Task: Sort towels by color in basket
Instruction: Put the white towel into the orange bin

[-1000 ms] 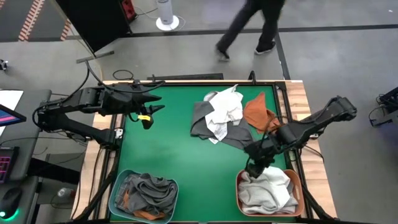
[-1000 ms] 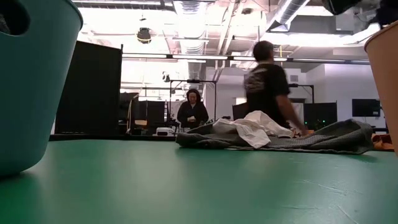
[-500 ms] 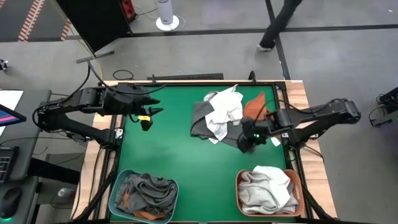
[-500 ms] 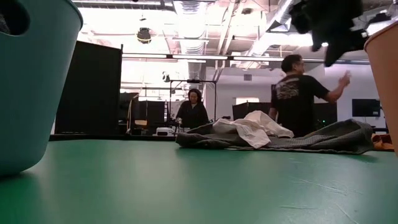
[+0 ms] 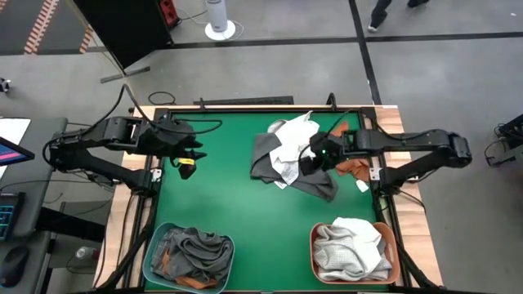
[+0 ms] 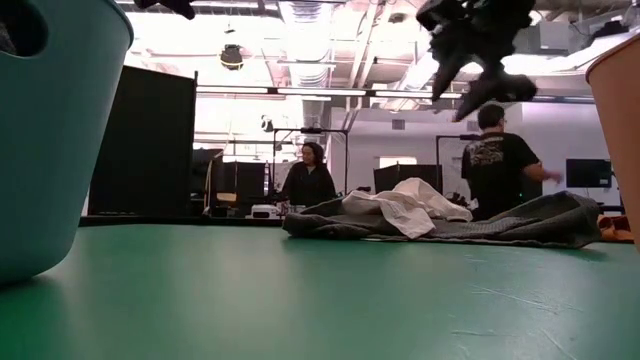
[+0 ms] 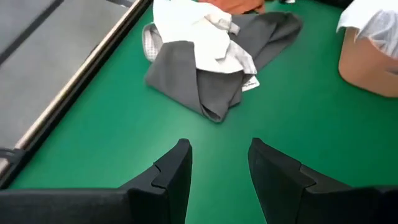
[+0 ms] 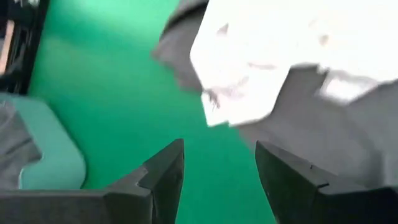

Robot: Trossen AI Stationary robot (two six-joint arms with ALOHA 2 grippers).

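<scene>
right gripper (image 5: 315,161): jaws apart, empty, over towel pile (image 5: 286,151)
left gripper (image 5: 186,155): jaws apart, empty, 9 o'clock side
orange towel (image 5: 353,166): mostly hidden by right arm
baskets: towels inside, colors partly buried

1. You get even, bright overhead light on the green desk (image 5: 221,196) in the high view; shadows under the arms are soft and faint.
2. In the low view the ceiling lights (image 6: 300,20) blow out to white glare, and the arm (image 6: 475,45) overhead reads as a dark, smeared silhouette.
3. Your right wrist view is heavily motion-blurred: the white towel (image 8: 292,56) is washed out with no texture.
4. Your left wrist view is sharp, with the near fingers (image 7: 171,177) dark and slightly soft.
</scene>
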